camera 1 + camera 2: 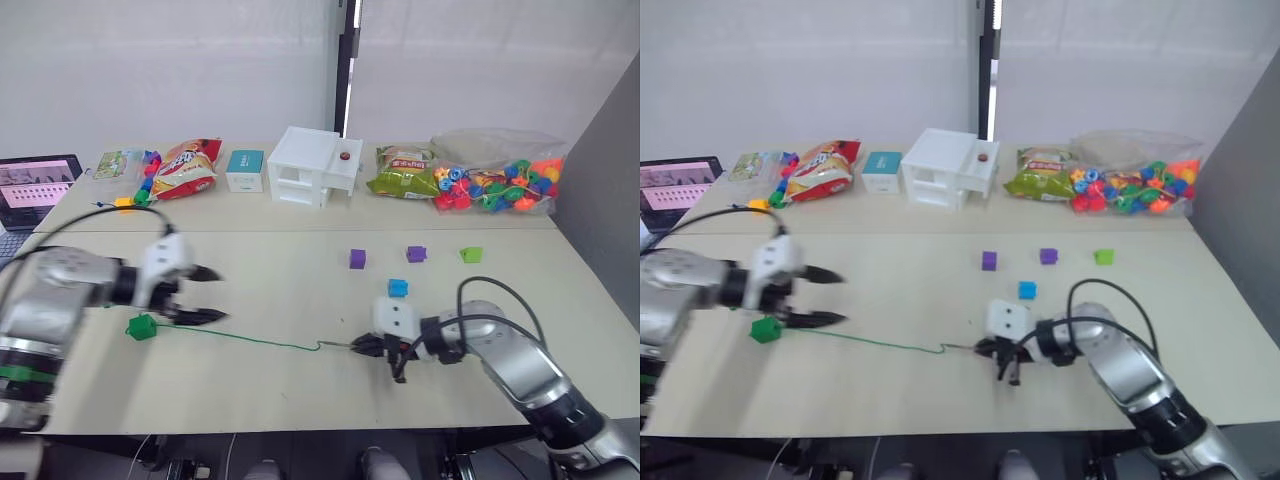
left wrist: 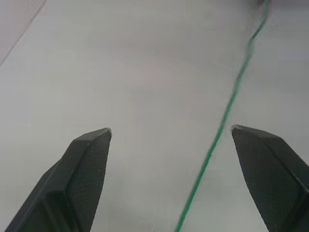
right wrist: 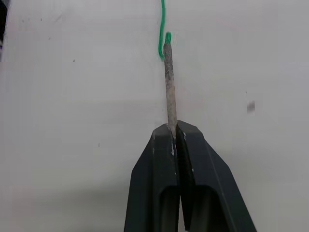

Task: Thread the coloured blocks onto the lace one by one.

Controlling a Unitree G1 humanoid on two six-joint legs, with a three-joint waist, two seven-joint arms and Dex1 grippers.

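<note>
The lace (image 1: pixel 260 342) lies in a long line on the tabletop (image 1: pixel 280 400), and everything else is placed here relative to it. At one end of the lace sits a dark green block (image 1: pixel 142 327), which seems to be already on the cord. At the other end is the stiff pale tip (image 3: pixel 168 82). The right hand (image 1: pixel 368 345) is closed on this tip and pinches it between its two fingers (image 3: pixel 159 193), so the tip points out straight in front of the hand.

The left hand (image 1: pixel 205 295) is wide open, with its fingers (image 2: pixel 84 164) spread. It hovers just beside the block end of the lace, and the cord lies on the table below the hand.

Behind the tip end of the lace, away from the robot, the blue block (image 1: pixel 398 288) is the nearest one. Farther back stand two purple blocks (image 1: pixel 357 259) and a light green block (image 1: pixel 471 255) in a row, well apart from the lace.
</note>
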